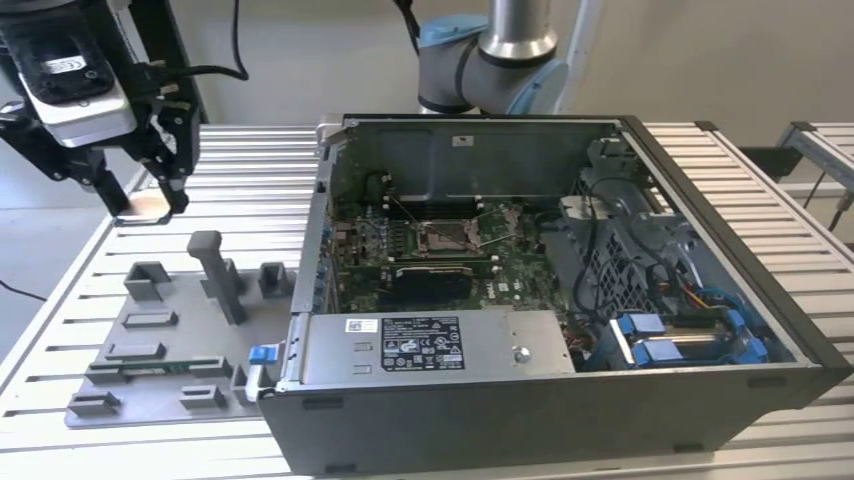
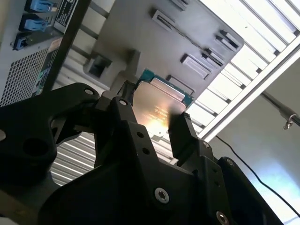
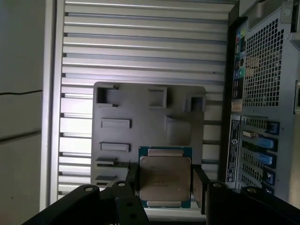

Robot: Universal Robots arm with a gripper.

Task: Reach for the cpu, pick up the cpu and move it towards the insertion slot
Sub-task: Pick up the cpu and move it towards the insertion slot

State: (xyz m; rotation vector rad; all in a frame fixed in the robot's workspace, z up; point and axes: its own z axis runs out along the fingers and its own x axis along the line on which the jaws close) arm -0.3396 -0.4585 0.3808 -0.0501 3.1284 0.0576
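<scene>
My gripper (image 1: pixel 142 203) hangs in the air above the slatted table, at the exterior view's left, well clear of the computer case. It is shut on the cpu (image 1: pixel 146 207), a thin square chip with a silvery top. Both wrist views show the cpu (image 3: pixel 165 177) (image 2: pixel 159 105) pinched by its edges between the two black fingers (image 3: pixel 199 186), lifted above the grey tray (image 3: pixel 150 117). The insertion slot (image 1: pixel 447 236), a silver-framed socket with a wire lever, sits on the green board inside the open case, far to the exterior view's right of the gripper.
The open computer case (image 1: pixel 707 290) fills the middle and right of the table, with a power supply (image 1: pixel 427 345) at its near side and a plain black rectangle (image 1: pixel 424 284) beside the slot. The grey tray (image 1: pixel 147 340) carries upright fixture blocks. The arm's base (image 1: pixel 494 60) stands behind the case.
</scene>
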